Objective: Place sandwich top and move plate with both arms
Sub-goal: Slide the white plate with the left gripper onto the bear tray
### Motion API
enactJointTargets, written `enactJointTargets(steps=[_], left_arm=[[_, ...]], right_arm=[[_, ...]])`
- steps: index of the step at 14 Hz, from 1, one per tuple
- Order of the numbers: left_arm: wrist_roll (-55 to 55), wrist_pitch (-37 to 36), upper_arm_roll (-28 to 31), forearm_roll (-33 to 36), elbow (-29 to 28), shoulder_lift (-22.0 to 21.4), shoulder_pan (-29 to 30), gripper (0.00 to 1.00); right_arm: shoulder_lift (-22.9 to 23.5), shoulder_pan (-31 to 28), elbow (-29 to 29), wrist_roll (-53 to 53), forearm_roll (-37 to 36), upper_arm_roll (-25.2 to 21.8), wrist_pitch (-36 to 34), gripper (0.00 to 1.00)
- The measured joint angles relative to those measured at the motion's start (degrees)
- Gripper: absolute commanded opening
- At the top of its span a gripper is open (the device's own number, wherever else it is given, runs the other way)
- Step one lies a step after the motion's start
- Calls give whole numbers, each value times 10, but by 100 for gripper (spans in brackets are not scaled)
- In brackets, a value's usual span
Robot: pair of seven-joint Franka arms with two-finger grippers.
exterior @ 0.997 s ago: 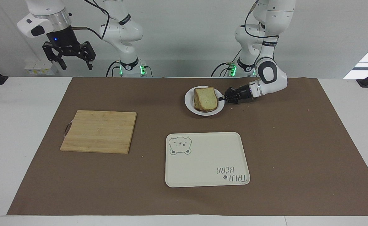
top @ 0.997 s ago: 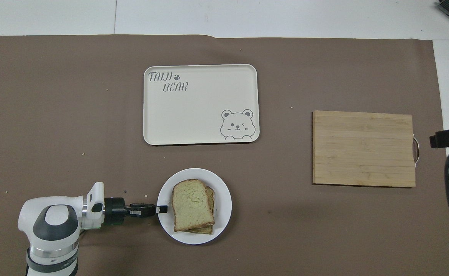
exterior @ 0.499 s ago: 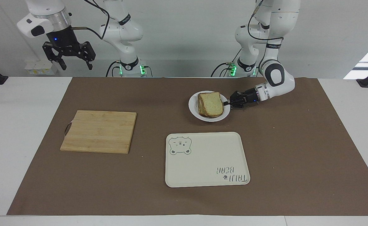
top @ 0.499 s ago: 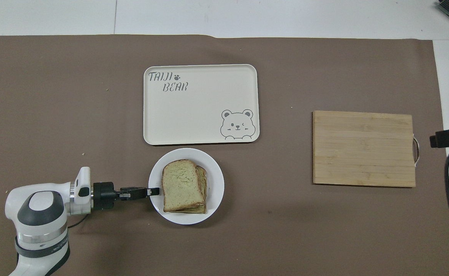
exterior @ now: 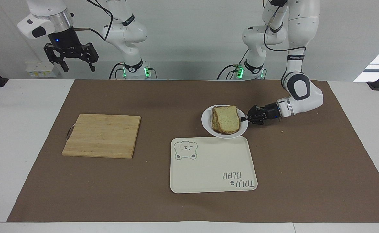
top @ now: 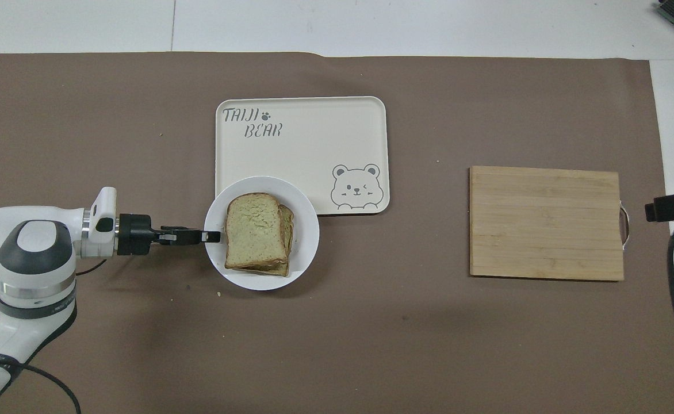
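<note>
Facing view: plate (exterior: 206, 121) sits raised at the tray (exterior: 212, 164) edge nearest the robots, its rim overlapping that tray edge; whether it touches the tray can't be told. Sandwich top (exterior: 227, 119) lies on the stack of bread on the plate, slightly offset from the slice under it. Left pincer (exterior: 243, 118) comes in low from the left arm's end, pressed onto the plate rim, pinching it. Right pincer (exterior: 79, 65) hangs high in the air, toward the right arm's end from the tray, fingers spread, holding nothing, arm waiting. Cutting board (exterior: 102, 135) lies flat on the brown mat (exterior: 306, 168), well apart from the tray toward the right arm's end. Overhead view: plate (top: 309, 230) covers the tray (top: 302, 144) corner nearest the robots at the left arm's end, beside the bear drawing (top: 355, 186). Sandwich top (top: 255, 230) is on the plate, crust of a lower slice showing at its side. Left pincer (top: 215, 236) clamps the plate rim on the side away from the bear drawing. Cutting board (top: 546, 222) lies well apart from the tray. Right pincer is mostly out of this view. White surface (top: 371, 26) shows past the mat
</note>
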Motion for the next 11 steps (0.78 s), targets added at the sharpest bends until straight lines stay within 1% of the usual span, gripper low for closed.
enactJointTargets(steps=[4, 7, 9, 11], left_arm=[[-65, 2, -7, 14, 82, 50, 0, 0], [-122, 15, -29, 15, 146, 81, 0, 0], [-145, 42, -44, 16, 182, 102, 0, 0], [-157, 92, -75, 16, 204, 124, -1, 0]], right_arm=[[0, 0, 0, 0, 0, 0, -7, 100], [0, 0, 0, 0, 0, 0, -10, 100], [0, 0, -1, -1, 0, 0, -11, 100], [0, 0, -1, -4, 0, -1, -16, 100]])
